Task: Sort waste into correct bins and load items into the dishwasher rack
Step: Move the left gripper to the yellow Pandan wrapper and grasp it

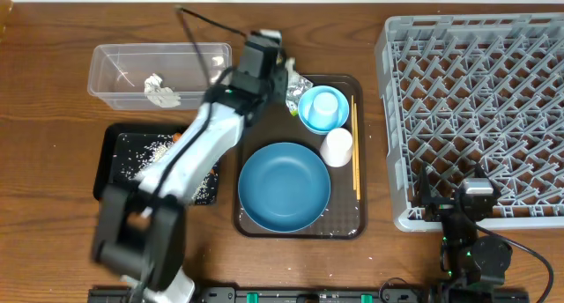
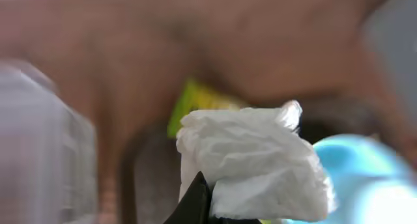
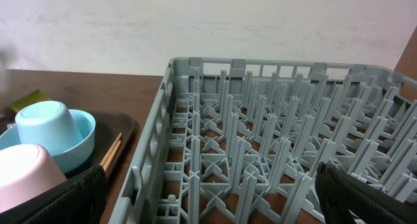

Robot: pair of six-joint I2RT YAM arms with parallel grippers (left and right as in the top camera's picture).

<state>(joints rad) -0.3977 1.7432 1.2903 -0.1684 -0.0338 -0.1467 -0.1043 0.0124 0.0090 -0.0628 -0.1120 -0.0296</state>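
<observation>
Two chopsticks lengthwise on tray, right edge

A staged kitchen-cleanup workbench: wooden table, grey dishwasher rack, plain white wall.

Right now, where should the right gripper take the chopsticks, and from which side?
Likely from straight above, at the chopsticks' end nearer the robot: they lie flat beside the serving tray's right rim, and the white cup crowds their middle.
</observation>
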